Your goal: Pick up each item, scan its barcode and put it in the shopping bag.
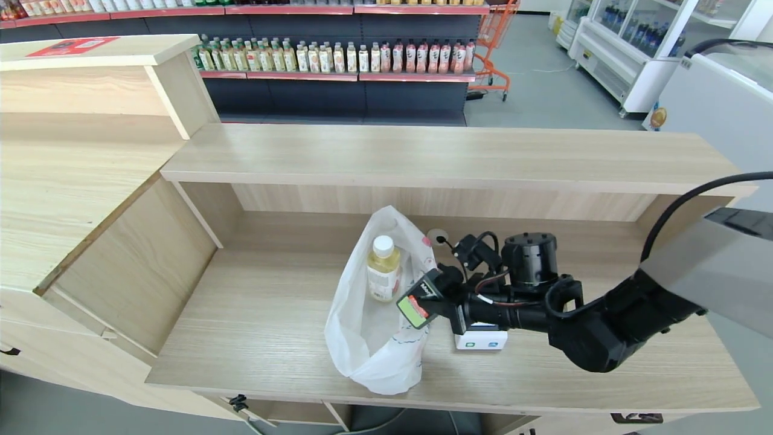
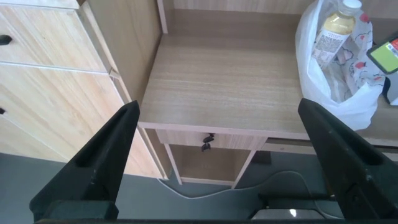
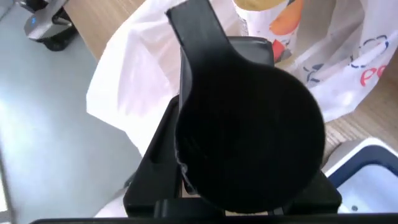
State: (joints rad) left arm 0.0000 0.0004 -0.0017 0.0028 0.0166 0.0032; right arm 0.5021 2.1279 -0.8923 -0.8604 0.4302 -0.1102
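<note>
Two grippers, 1 load. My right gripper [image 1: 426,302]: jaws closed on flat dark pack [image 1: 414,312], green/red label, held at bag [image 1: 362,344] mouth, prob. for drop-in. Bag: thin white plastic, crumpled, slumped open on wood-grain counter [image 1: 241,338]; smooth yellowish bottle [image 1: 383,269] stands inside. My left gripper [image 2: 219,109]: jaws wide, empty, by counter front, prob. parked out of the way.

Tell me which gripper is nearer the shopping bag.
Right. The right gripper holds a black item at the shopping bag; the left gripper hangs open off the counter front, far from it.
</note>
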